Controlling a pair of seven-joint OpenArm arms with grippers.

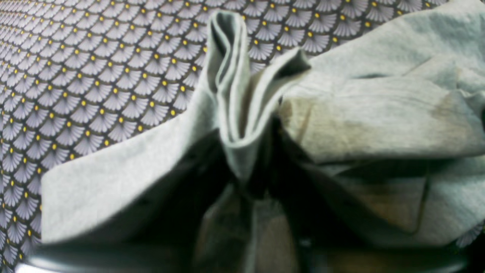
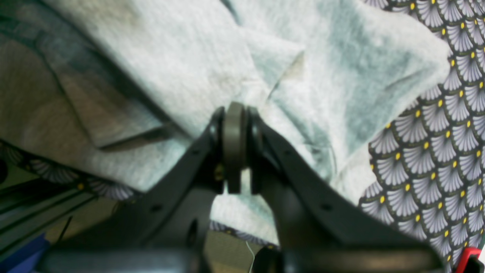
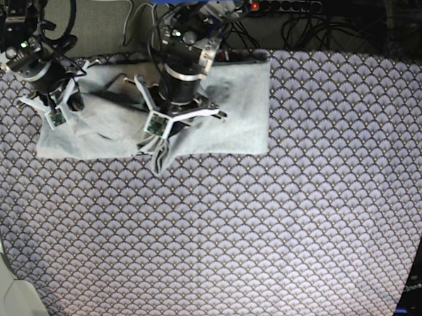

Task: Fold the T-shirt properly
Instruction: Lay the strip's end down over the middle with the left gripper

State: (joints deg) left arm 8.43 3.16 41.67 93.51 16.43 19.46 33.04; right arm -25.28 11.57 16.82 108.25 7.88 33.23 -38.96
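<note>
T-shirt (image 3: pixel 237 107) bunched across your tablecloth (image 3: pixel 271 233), left gripper (image 1: pixel 242 159) pinching a raised fold, right gripper (image 2: pixel 235 113) fingers nearly closed, a thin layer of cloth between them.

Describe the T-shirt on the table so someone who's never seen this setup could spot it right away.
Look at the far end of the table, which a purple-grey fan-patterned tablecloth covers. Under the two robot arms lies the T-shirt, a rumpled, partly folded spread of light grey cloth. It is the only plain, unpatterned fabric there, with one bunched fold standing up from it.
</note>
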